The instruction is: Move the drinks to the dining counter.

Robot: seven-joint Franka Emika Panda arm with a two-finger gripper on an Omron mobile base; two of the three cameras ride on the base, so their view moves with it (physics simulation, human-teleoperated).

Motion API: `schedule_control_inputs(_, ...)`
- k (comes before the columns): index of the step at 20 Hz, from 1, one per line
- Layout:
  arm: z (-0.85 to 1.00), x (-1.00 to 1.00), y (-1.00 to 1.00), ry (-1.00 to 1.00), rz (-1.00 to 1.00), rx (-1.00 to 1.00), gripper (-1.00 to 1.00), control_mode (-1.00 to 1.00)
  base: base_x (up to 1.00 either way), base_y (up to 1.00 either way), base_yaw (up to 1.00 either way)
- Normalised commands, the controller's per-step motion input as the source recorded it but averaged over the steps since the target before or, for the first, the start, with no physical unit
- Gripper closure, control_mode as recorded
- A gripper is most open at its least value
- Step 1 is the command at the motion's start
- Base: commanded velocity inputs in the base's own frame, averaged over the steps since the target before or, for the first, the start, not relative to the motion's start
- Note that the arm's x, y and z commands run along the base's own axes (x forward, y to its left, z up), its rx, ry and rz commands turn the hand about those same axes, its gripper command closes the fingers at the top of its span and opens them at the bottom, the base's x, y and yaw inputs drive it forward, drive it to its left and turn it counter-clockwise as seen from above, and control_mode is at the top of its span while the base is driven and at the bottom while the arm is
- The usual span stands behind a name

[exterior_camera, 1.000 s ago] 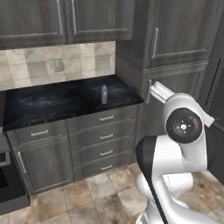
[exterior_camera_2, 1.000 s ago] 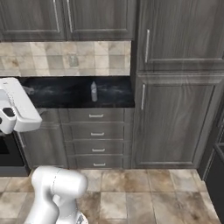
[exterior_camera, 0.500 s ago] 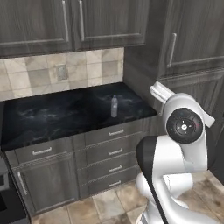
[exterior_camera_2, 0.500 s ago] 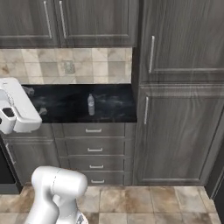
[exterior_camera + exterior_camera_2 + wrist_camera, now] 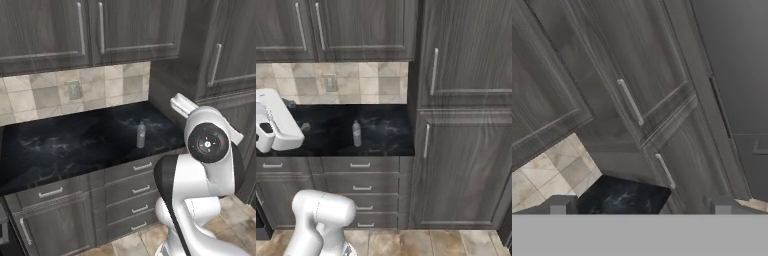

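Note:
One of the drinks, a slim clear bottle [image 5: 141, 135] [image 5: 357, 133], stands upright on the black counter with drawers, near its right end and close to the front edge. My gripper [image 5: 640, 207] is open, its two dark fingertips [image 5: 558, 205] wide apart with nothing between them. It is held high and points at the dark cabinet doors, well away from the bottle. The arm's white body [image 5: 207, 150] rises in front of the counter's right end. The dining counter is out of view.
The black marble counter [image 5: 65, 145] has dark drawers [image 5: 361, 187] below and a tile backsplash [image 5: 75, 90] behind. A tall dark cabinet [image 5: 456, 150] closes off its right end. Upper cabinets [image 5: 90, 30] hang above. The floor is tiled [image 5: 406, 242].
The whole picture has shifted: the base has driven closer to the counter, so the bottle and cabinets look larger. The gripper stays open.

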Motion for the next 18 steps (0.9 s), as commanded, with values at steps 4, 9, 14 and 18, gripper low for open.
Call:
schedule_control_inputs(4, 0.0, 0.0, 0.0, 0.0, 0.0, 0.0, -1.0, 1.0, 0.01, -0.14, 0.02)
schedule_control_inputs(9, 0.0, 0.0, 0.0, 0.0, 0.0, 0.0, -1.0, 1.0, 0.0, -0.26, 0.06)
schedule_control_inputs(14, 0.0, 0.0, 0.0, 0.0, 0.0, 0.0, -1.0, 1.0, 0.35, -0.2, 0.02)
schedule_control_inputs(18, 0.0, 0.0, 0.0, 0.0, 0.0, 0.0, -1.0, 1.0, 0.39, -0.16, 0.01)
